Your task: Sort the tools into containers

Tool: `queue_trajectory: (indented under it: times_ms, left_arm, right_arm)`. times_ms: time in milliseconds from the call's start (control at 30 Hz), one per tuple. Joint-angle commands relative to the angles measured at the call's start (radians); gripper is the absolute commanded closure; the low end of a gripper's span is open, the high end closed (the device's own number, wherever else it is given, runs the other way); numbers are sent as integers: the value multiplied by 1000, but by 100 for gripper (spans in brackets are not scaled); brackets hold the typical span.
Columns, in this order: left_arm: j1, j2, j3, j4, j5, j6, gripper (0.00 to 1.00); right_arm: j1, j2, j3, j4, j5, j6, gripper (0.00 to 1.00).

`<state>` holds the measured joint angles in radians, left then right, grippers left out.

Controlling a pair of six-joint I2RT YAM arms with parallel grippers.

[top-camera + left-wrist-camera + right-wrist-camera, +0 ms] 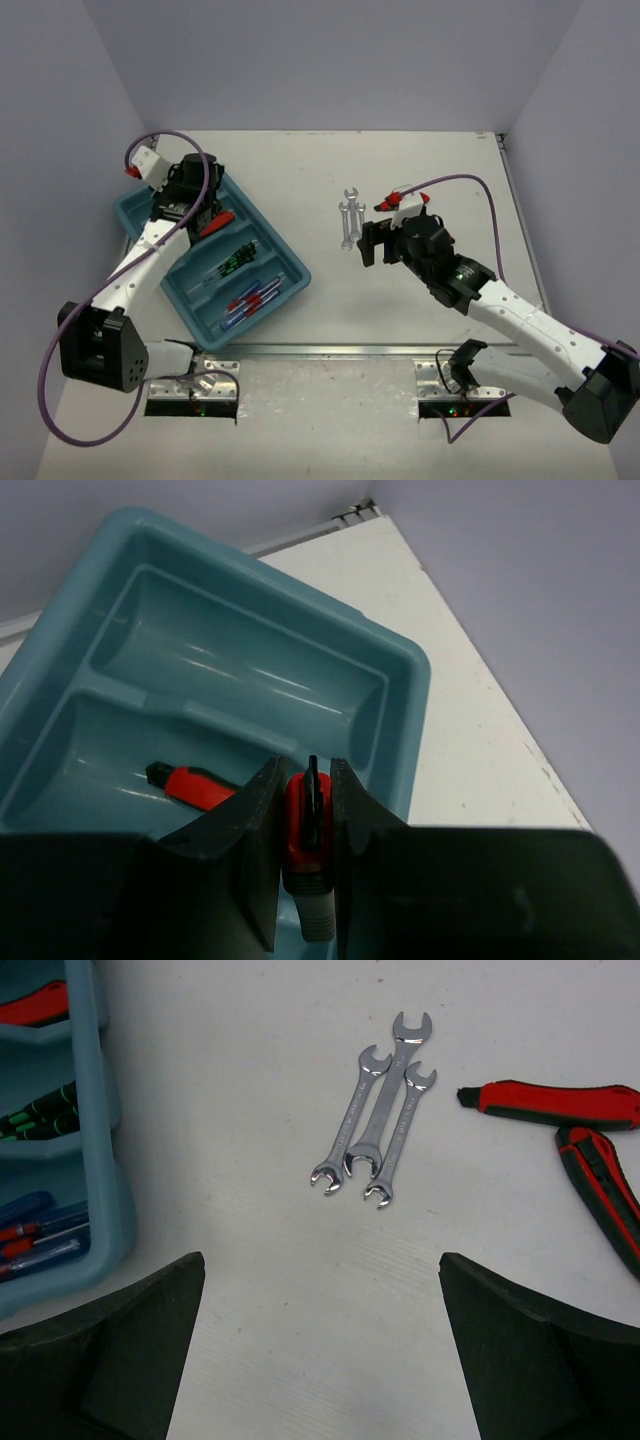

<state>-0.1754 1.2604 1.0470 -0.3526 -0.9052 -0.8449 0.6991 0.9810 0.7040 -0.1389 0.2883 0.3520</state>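
On the white surface (300, 160), at the left and askew: teal-blue tray (190, 305) of long troughs, its far corner close to the left wall (80, 150). Next the left hand (305, 768) — clamped on a red-and-black utility knife, above the trough beside the bare end one. Another red utility knife lies in that trough. Then the right hand (370, 243) — spread wide, holding nothing, over the surface just short of three silver wrenches (378, 1125). Two more red utility knives lie beside them. Near troughs hold green-marked screwdrivers (235, 262) and blue-and-red screwdrivers (250, 297). Advice: sink the held knife lengthwise, off the divider ridge, before letting go. Withdraw upward, since the wall crowds the left; bare surface between tray and wrenches gives room.
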Motion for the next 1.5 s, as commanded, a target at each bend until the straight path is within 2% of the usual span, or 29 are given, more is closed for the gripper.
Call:
queue_trajectory:
  times_ms: [0, 233, 333, 467, 500, 533, 667, 700, 733, 967, 1100, 1200, 1367, 1467]
  left_arm:
    - [59, 100, 10, 6, -66, -217, 100]
    - [143, 184, -68, 50, 53, -384, 100]
    - [164, 178, -162, 127, 110, -420, 100]
    - [169, 184, -198, 129, 131, -484, 93]
    - [170, 186, -210, 125, 134, -505, 88]
    - [171, 185, -220, 123, 135, -517, 77]
    - [171, 143, -266, 144, 142, -535, 25]
    - [171, 139, -267, 144, 145, -532, 16]
    - [171, 120, -268, 144, 149, -526, 1]
    - [172, -11, -206, 142, 159, -408, 0]
    - [175, -87, -116, -25, 203, -395, 0]
    - [175, -189, -148, -80, 239, -410, 0]
    - [175, -352, -206, -12, 416, -209, 0]
    - [175, -410, -194, 17, 638, 10, 0]
  right_arm:
    - [-15, -3, -8, 19, -36, -21, 1]
    - [-20, 18, -14, 22, -64, -22, 1]
    - [-22, 26, -13, 22, -77, -22, 1]
    - [-21, 32, -14, 21, -75, -23, 1]
    - [-21, 33, -14, 22, -74, -22, 1]
    - [-21, 35, -14, 21, -75, -22, 1]
    - [-22, 59, -8, 21, -89, -26, 1]
    - [-21, 62, -7, 21, -89, -27, 1]
    - [-21, 76, -4, 21, -90, -28, 1]
    - [-54, 120, 11, 15, -95, -54, 1]
    - [-160, 207, 66, -72, -131, -21, 1]
    - [-225, 240, 85, -108, -167, -9, 1]
    - [-343, 292, 126, -142, -130, -37, 1]
    - [-444, 403, 194, -182, -129, -90, 1]
